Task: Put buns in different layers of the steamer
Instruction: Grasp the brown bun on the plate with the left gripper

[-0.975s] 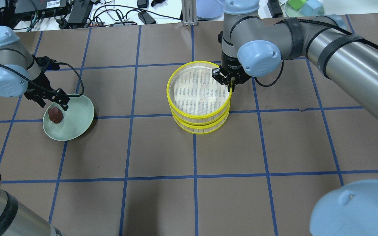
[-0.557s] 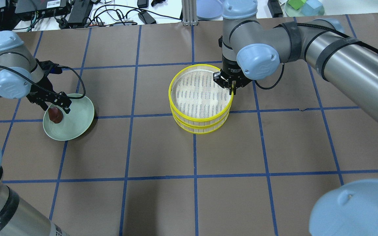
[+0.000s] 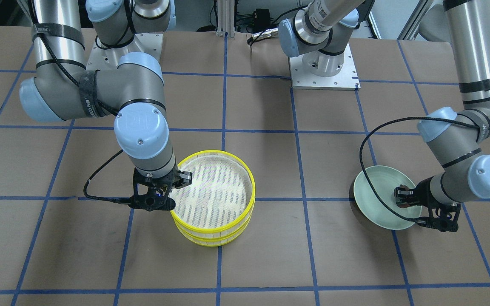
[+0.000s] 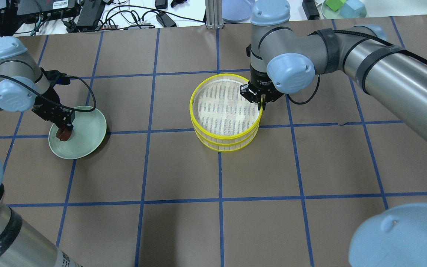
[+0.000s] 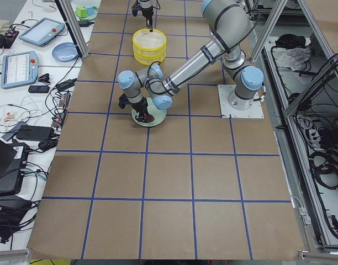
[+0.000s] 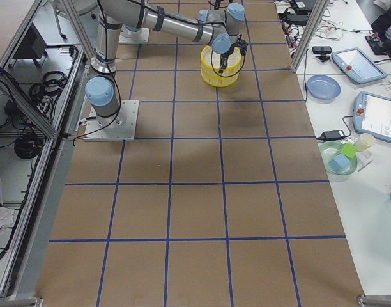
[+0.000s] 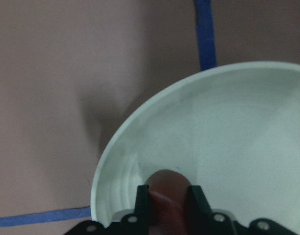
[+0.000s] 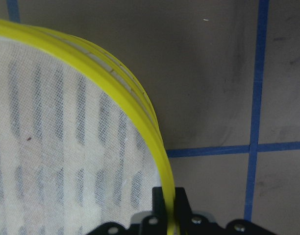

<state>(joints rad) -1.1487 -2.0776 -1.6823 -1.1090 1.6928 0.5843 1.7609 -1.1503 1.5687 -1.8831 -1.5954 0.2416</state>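
Observation:
Two yellow-rimmed steamer layers are stacked at mid-table: the upper layer lies bare on the lower layer. My right gripper is shut on the upper layer's rim at its right side. The dark reddish-brown bun lies on the pale green plate. My left gripper is down on it, a finger closing in on each side. The cream-white bun is out of view.
A light blue plate, a green bowl with blocks, cables and devices lie beyond the table's far edge. Blue tape lines grid the brown table top. Both arm bases stand on the robot's side.
My left gripper has moved down over the brown bun and is now closing its fingers around it. The upper layer, held by my right gripper, has sunk slightly toward the lower one.

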